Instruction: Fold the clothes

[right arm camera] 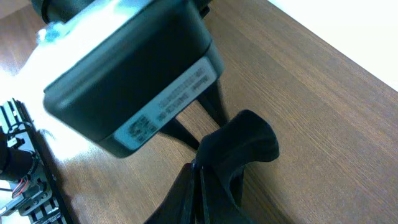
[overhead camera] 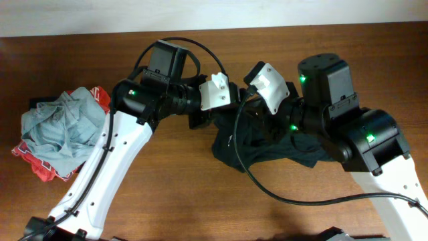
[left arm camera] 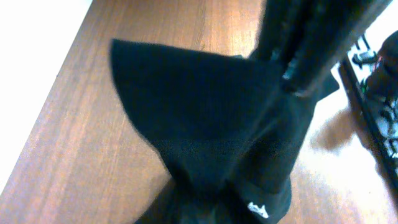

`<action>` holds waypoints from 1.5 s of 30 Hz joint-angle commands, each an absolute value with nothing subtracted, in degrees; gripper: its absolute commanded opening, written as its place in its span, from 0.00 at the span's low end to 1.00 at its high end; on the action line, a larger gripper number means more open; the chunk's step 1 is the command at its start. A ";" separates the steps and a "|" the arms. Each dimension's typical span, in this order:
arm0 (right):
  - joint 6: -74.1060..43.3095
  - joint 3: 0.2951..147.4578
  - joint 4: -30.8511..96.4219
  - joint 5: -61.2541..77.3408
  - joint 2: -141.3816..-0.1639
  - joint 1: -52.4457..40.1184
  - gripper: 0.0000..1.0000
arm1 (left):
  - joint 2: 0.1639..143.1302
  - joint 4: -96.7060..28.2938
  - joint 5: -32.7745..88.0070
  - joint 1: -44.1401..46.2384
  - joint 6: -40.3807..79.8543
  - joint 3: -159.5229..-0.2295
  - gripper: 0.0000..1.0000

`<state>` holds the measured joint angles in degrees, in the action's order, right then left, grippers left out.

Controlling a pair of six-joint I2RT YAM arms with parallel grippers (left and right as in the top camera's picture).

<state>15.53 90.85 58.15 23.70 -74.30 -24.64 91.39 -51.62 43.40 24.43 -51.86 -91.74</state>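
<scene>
Left gripper point(left arm camera: 291, 79) is closing on the black T-shirt point(left arm camera: 211, 118), with the cloth bunched at its fingers and draping down to the table point(left arm camera: 74, 143). White logo point(left arm camera: 257, 209) shows low on the drape. Right gripper point(overhead camera: 250, 99) sits close to the left one above the shirt, but I can't tell its grip. The rest of the shirt is crumpled mid-table. Pile of other clothes point(overhead camera: 60, 130) lies at the table's left side, well apart.

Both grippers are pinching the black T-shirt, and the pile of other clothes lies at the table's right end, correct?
No: the pile lies at the left end, as the overhead view shows. The right gripper does pinch the black T-shirt, but the left gripper is still closing on it.
</scene>
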 commanded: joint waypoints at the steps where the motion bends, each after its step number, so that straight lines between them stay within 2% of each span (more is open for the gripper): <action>1: 16.23 91.09 57.91 25.10 -72.99 -25.17 0.04 | 91.50 -51.88 45.45 24.62 -52.82 -92.86 0.02; 8: 16.05 91.09 58.35 25.06 -72.99 -25.15 0.05 | 91.50 -51.81 43.94 24.32 -52.75 -92.86 0.00; 11: 15.97 91.09 59.27 23.81 -72.99 -25.10 0.05 | 91.48 -50.52 40.73 22.87 -48.10 -92.86 0.00; 18: 5.93 91.07 60.73 8.03 -72.99 -25.10 0.07 | 89.67 -46.89 30.15 19.46 -36.45 -92.86 0.00; 24: -3.55 91.07 60.80 -6.63 -73.34 -24.99 0.11 | 86.43 -45.76 21.47 18.57 -32.67 -92.86 0.00; 30: -3.95 91.07 60.95 -9.96 -75.42 -24.99 0.16 | 83.46 -45.74 16.49 18.57 -30.41 -92.86 0.00; 36: -11.66 91.02 64.42 -11.40 -81.14 -20.21 0.27 | 81.65 -46.04 12.03 18.57 -28.67 -92.86 0.00; 38: -12.14 91.02 65.58 -6.26 -84.23 -17.04 0.32 | 81.12 -46.02 11.99 18.57 -28.67 -92.86 0.00; 41: -12.49 91.02 65.84 2.33 -89.14 -13.10 0.49 | 80.62 -46.11 11.97 18.57 -28.16 -92.86 0.00; 43: -14.52 91.02 65.73 4.25 -92.97 -10.83 0.54 | 80.53 -46.11 11.97 18.57 -27.66 -92.86 0.00; 45: -15.55 91.02 65.34 4.58 -96.90 -8.80 0.55 | 80.53 -46.11 11.97 18.57 -27.66 -92.86 0.00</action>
